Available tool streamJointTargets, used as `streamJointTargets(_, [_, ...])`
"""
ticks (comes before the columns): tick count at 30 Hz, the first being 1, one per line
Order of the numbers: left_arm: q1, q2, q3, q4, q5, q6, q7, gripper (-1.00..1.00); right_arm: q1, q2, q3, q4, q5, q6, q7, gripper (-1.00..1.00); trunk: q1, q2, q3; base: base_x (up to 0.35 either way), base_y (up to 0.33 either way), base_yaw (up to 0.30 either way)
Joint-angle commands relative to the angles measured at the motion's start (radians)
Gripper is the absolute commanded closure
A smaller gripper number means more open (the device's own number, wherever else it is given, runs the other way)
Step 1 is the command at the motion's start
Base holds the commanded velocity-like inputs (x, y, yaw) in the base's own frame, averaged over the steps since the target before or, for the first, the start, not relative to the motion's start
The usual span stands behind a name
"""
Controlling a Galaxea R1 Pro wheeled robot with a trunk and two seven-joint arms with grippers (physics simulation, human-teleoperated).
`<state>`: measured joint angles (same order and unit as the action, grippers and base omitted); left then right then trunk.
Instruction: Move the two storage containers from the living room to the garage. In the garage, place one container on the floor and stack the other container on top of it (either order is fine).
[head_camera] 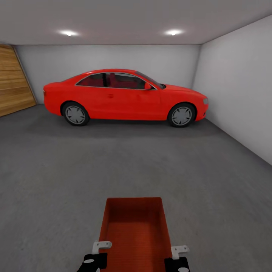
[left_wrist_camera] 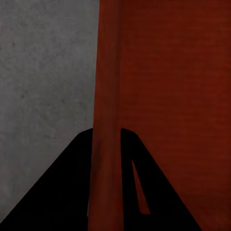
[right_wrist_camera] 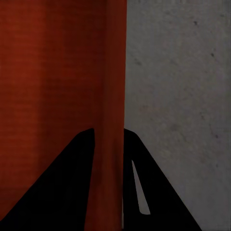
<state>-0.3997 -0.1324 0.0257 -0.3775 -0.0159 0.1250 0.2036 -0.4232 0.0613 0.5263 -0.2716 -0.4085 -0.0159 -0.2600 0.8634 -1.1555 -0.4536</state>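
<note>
An orange-red storage container point(head_camera: 134, 230) is held level between the two grippers, its left wall pinched by the left gripper point(left_wrist_camera: 107, 192) and its right wall by the right gripper point(right_wrist_camera: 108, 192), above the dark grey floor point(head_camera: 56, 170) of the garage. A red car point(head_camera: 124, 96) stands well ahead of them. The carrying step appears finished; next, the container is probably to be lowered flat onto the concrete, though its height above it cannot be judged.

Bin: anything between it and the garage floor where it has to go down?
Nothing visible. The bin is held by both pincers, left and right, each clamped over a side wall. The grey floor ahead and beside it is bare; the red car stands far back by the wall.
</note>
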Motion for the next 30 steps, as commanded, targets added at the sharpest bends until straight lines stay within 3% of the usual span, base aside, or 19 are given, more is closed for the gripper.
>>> streamJointTargets(1, [0.001,-0.004,-0.07,0.002,0.014,0.005,0.002,1.0,-0.002,0.0,0.0,0.0,0.004,-0.004,-0.007,1.0,0.001,-0.001,-0.001,0.322,0.0,0.0])
streamJointTargets(30, [0.001,-0.004,-0.07,0.002,0.014,0.005,0.0,1.0,-0.002,0.0,0.0,0.0,0.004,-0.004,-0.007,1.0,0.001,-0.001,-0.001,0.322,0.0,0.0])
